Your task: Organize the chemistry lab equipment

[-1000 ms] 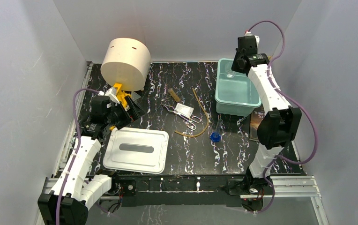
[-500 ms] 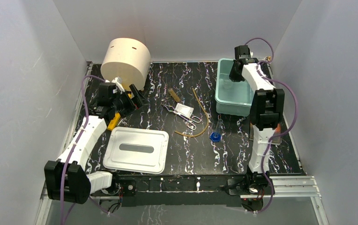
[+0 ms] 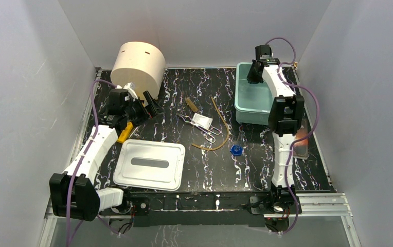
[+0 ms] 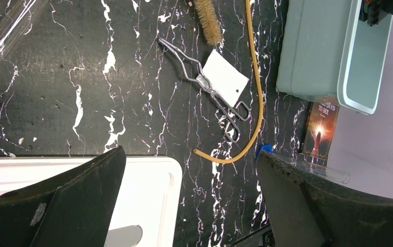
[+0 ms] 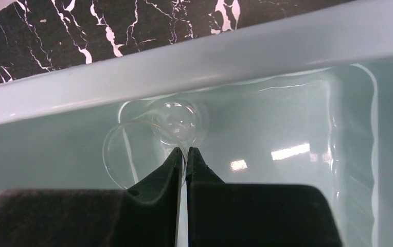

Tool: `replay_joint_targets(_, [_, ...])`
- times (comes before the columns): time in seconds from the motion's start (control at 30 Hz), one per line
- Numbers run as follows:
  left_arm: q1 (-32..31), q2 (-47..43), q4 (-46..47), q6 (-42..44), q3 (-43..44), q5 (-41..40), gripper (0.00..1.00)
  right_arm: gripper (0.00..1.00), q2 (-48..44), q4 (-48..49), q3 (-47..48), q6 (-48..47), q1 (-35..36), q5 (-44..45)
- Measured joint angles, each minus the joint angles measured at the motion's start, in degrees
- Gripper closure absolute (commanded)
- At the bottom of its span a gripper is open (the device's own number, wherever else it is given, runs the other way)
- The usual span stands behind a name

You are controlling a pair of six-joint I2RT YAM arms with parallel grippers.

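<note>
My right gripper is shut on the rim of the clear beaker, which is low inside the teal bin at its far end. My left gripper hangs open and empty in front of the cream cylinder. The yellow rack lies on the table just left of it. At mid-table lie the metal tongs, white packet, tan tube and brush. The measuring cylinder with the blue base lies in front of the bin.
A big cream cylinder stands at the back left. A white lid lies at the front left. A dark book lies right of the bin, partly under my right arm. A clear glass tube lies near the rack.
My left gripper has drawn off the yellow rack, which now lies on the table. My right gripper has come down from above the bin's far end into the bin, still shut.
</note>
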Motion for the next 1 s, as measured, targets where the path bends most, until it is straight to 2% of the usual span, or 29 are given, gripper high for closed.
replay_joint_targets(0.17, [0.00, 0.00, -0.15, 0.11, 0.26, -0.07, 0.02, 0.83, 3.87, -2.56, 5.35, 0.37, 0.09, -2.05])
replay_joint_targets(0.4, [0.00, 0.00, -0.61, 0.11, 0.98, -0.70, 0.02, 0.51, 5.92, -6.62, 12.52, 0.39, 0.11, -0.90])
replay_joint_targets(0.57, [0.00, 0.00, -0.83, 0.52, 1.57, -1.16, 0.02, 0.40, 4.61, -8.15, 11.28, 0.61, 0.28, 1.75])
replay_joint_targets(0.73, [0.00, 0.00, -0.68, 1.66, 2.16, -1.77, 0.02, 0.31, -3.89, -8.57, 1.31, 0.76, 0.94, 3.61])
replay_joint_targets(1.0, [0.00, 2.21, 0.52, 2.67, 4.15, -2.29, 0.02, 0.22, -25.81, -4.15, -10.16, -3.43, 4.66, 3.98])
